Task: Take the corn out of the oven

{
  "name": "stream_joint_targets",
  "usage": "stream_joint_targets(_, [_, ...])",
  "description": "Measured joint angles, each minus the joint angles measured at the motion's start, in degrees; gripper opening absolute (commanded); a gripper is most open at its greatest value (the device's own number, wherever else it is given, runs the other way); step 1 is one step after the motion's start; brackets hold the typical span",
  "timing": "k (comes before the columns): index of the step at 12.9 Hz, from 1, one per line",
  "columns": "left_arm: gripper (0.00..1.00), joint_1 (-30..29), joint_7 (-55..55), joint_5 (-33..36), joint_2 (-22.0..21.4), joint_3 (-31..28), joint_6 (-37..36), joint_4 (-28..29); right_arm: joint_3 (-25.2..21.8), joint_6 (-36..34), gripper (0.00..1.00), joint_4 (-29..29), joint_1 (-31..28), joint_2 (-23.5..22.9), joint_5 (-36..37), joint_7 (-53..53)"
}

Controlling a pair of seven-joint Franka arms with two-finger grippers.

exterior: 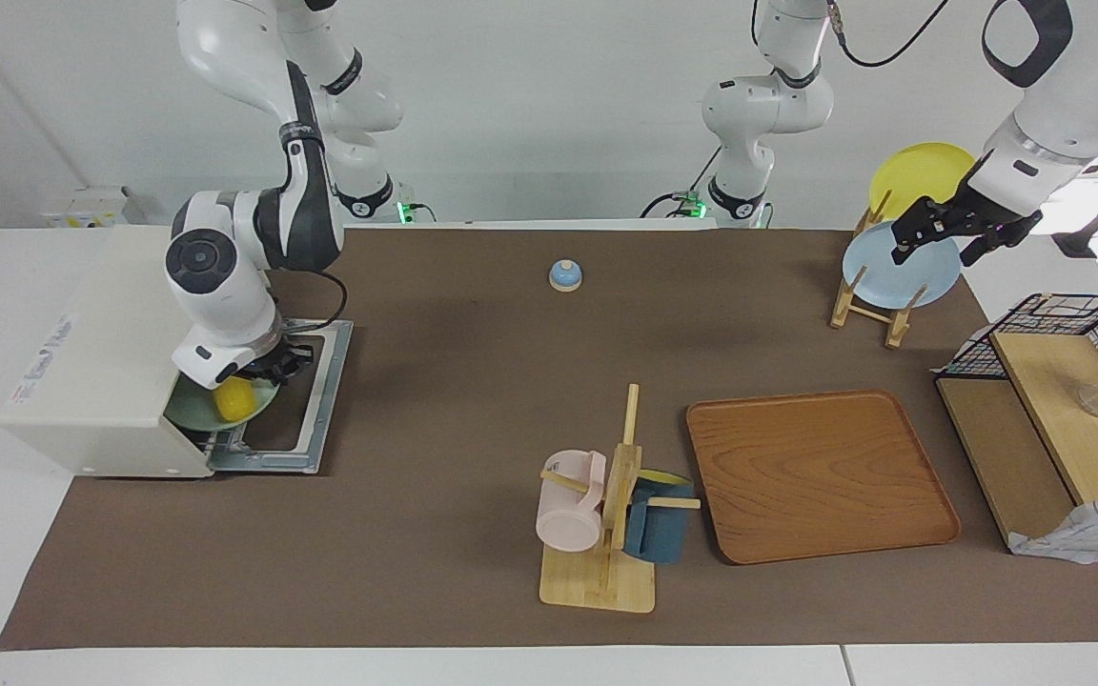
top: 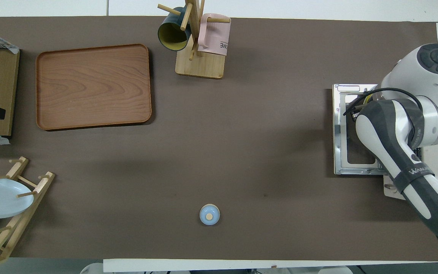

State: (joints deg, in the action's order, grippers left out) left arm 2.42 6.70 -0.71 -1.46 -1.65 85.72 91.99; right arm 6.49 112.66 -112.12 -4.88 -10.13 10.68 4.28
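Note:
The cream-white oven (exterior: 101,381) stands at the right arm's end of the table. Its door (exterior: 320,419) lies open flat on the mat, and its metal frame also shows in the overhead view (top: 337,152). The yellow corn (exterior: 235,398) lies on a green plate (exterior: 189,410) at the oven's mouth. My right gripper (exterior: 261,376) is down at the rim of the green plate, beside the corn. In the overhead view the right arm (top: 394,144) hides the corn. My left gripper (exterior: 954,236) hangs open and empty over the plate rack.
A plate rack (exterior: 868,310) holds a blue plate (exterior: 892,272) and a yellow plate (exterior: 921,171). A wooden tray (exterior: 816,476), a mug tree (exterior: 606,514) with two mugs, a small bell (exterior: 565,275), a black wire basket (exterior: 1064,324) and a wooden shelf (exterior: 1045,429) also stand on the table.

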Motion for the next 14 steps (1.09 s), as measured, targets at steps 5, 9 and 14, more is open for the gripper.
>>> stream_joint_targets(5, [1.00, 0.00, 0.00, 0.00, 0.00, 0.00, 0.00, 0.00, 0.52, -6.92, 0.00, 8.83, 18.33, -1.04, -0.45, -18.40])
stream_joint_targets(9, [1.00, -0.08, 0.00, 0.00, 0.00, -0.05, -0.11, 0.00, 0.70, -13.80, 0.00, 27.79, 36.22, -13.01, -5.20, -42.76])
stream_joint_targets(14, [1.00, -1.67, 0.02, 0.00, 0.00, -0.18, -0.20, 0.01, 0.54, -2.81, 0.31, 35.11, 44.02, -26.12, -5.94, -58.41])
